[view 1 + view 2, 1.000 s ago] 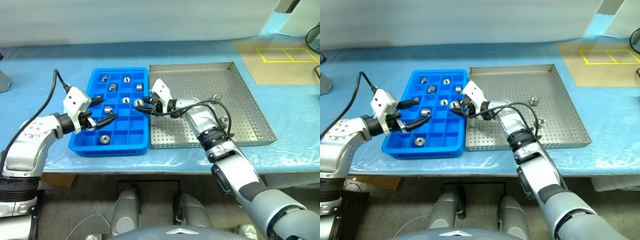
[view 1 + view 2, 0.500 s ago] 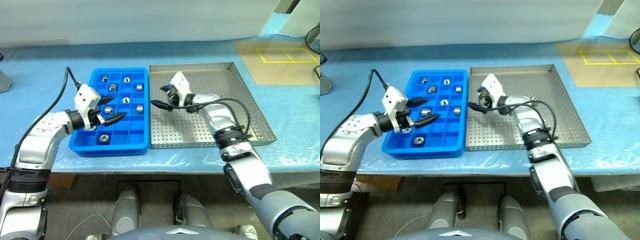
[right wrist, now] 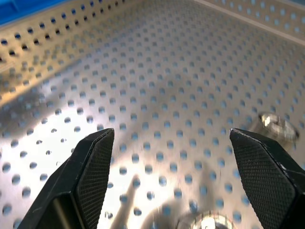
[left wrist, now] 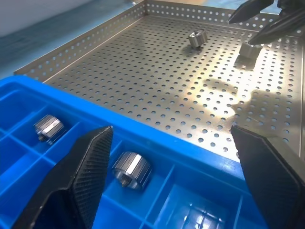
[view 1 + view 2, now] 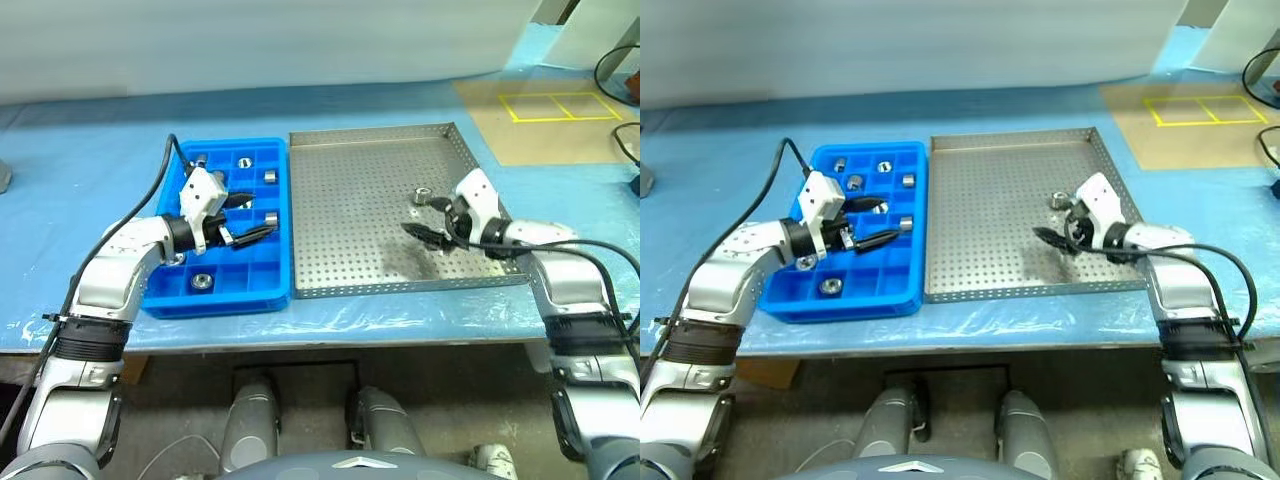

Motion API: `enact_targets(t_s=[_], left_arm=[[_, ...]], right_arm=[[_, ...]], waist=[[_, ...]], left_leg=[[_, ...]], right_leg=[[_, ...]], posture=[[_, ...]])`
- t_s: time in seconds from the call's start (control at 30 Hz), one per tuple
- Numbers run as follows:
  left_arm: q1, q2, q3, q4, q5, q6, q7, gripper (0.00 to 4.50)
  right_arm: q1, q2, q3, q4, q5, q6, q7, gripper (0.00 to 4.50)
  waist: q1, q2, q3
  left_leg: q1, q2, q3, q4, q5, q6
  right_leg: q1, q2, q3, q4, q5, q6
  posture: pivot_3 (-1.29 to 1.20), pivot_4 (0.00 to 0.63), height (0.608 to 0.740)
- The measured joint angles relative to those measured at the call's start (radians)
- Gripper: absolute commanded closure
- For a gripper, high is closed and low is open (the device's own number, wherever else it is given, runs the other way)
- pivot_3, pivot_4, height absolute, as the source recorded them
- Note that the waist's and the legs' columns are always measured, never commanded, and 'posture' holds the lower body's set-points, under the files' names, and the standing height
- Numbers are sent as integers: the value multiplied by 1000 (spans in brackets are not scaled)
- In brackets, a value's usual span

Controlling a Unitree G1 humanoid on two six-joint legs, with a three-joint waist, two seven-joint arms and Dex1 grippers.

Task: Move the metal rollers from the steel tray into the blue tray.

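**Our right fingers line up on the last rollers in the steel tray**

We hold our right gripper (image 5: 425, 232) low over the right side of the steel tray (image 5: 350, 180), its black fingers spread and carrying nothing. They point across the perforated floor because the rollers not yet moved lie there. One roller (image 5: 423, 195) lies just beyond the fingertips, and in the right wrist view it sits just outside one finger. A second roller (image 3: 206, 222) lies close under the gripper, between the two fingers and near their roots. We judge that one the likelier pick, since the spread fingers already straddle it.

Our left gripper (image 5: 252, 219) hangs over the blue tray (image 5: 178, 296), fingers also wide apart and empty. It appears to wait there, near the edge that meets the steel tray. Just ahead of its fingers, one roller (image 4: 130, 169) lies on its side in a compartment, with another (image 4: 48, 129) a cell away. Several more occupy separate cells farther out, one to a cell, which suggests the grid is meant to keep them apart.

Both trays lie side by side, edges touching, on the blue-covered worktop (image 5: 90, 150), so each carry is short. By our judgement most of the job is done, with two rollers visibly left on the steel.
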Motion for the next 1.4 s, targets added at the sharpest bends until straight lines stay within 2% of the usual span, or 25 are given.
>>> enact_targets(t_s=[0.2, 0.5, 0.6, 0.73, 0.8, 1.1, 1.23, 1.4], left_arm=[[-47, -34, -25, 59, 21, -24, -12, 253], [-89, -36, -29, 121, 47, -61, -39, 253], [-91, -36, -29, 127, 53, -65, -43, 253], [-91, -36, -29, 129, 55, -65, -44, 253], [-90, -36, -29, 128, 55, -65, -44, 253], [-77, -32, -21, 125, 53, -62, -37, 253], [-69, -10, 5, 94, 29, -30, -39, 253], [-18, 28, 21, 46, 19, -9, -41, 253]], right_arm=[[39, 1, -16, 20, 0, -5, -61, 538], [17, 29, -16, 205, -5, -76, -108, 538], [-1, 29, -17, 259, -7, -109, -112, 1133], [-1, 29, -12, 270, -17, -132, -110, 2523], [-1, 29, -8, 274, -25, -143, -117, 2809], [-19, 46, 2, 254, -18, -109, -102, 2815], [-87, 126, 27, 109, 68, 18, -57, 2815], [-192, 228, 155, -52, 126, 97, 10, 2815]], waist=[[-14, 0, 0], [-10, 0, 0], [-10, 0, 0], [-8, 0, 0], [-8, 0, 0], [-8, 0, 0], [-21, 1, 0], [-10, 1, 0]], left_leg=[[1, 0, 0, 0, 0, 0], [1, 0, 0, 2, -1, 2], [1, 0, 0, 2, -1, 2], [1, 0, 0, 3, -1, 2], [1, 0, 0, 3, -2, 3], [1, 1, 0, 3, -2, 3], [0, 2, 1, 2, -1, 2], [0, 3, 1, -2, -1, 1]], right_leg=[[1, 1, 0, 0, 1, -1], [2, 0, 0, 0, 0, -1], [2, 0, 0, 0, 0, -1], [3, 0, 0, 0, 0, -1], [3, 0, 0, 0, 0, -1], [2, 0, 0, 0, 0, -1], [0, 2, 0, 1, 0, -1], [-1, 2, -1, 0, -1, -4]], posture=[[-190, 150, 740], [-186, 150, 740], [-183, 150, 740], [-181, 150, 740], [-177, 150, 740], [-138, 150, 740], [-99, 150, 740], [-21, 150, 740]])
